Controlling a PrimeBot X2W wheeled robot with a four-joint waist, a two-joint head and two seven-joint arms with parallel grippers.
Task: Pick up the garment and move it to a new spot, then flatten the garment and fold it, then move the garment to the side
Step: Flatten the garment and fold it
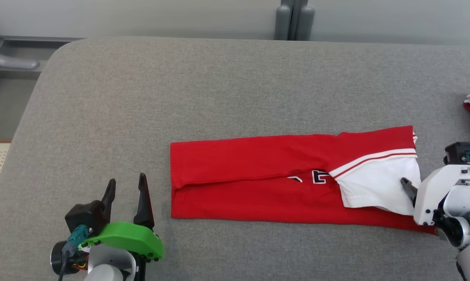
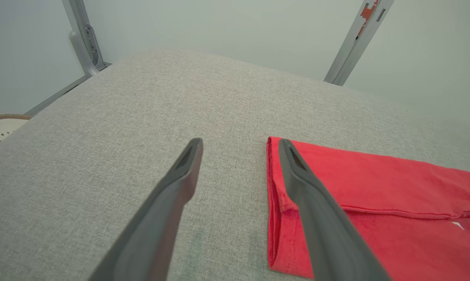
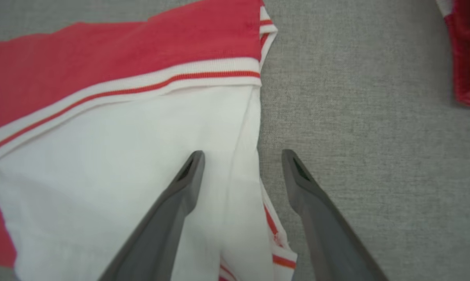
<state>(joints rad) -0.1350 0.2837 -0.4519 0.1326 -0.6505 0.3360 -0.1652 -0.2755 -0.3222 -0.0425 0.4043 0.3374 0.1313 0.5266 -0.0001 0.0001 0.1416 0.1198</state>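
Under my right gripper (image 3: 243,153), spread wide and empty, lies the white sleeve (image 3: 121,156) of the red jersey (image 1: 258,171), a long folded strip on the grey cushion (image 1: 219,78); one finger is over the sleeve, the other over bare cushion. My left gripper (image 1: 127,178), equally wide, hovers just beside the hem. For the cross-fold, I'd pinch every layer at both ends and lift evenly.

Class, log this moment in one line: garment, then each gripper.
garment: long folded strip on grey surface | left gripper: open, beside hem end | right gripper: open, astride sleeve edge
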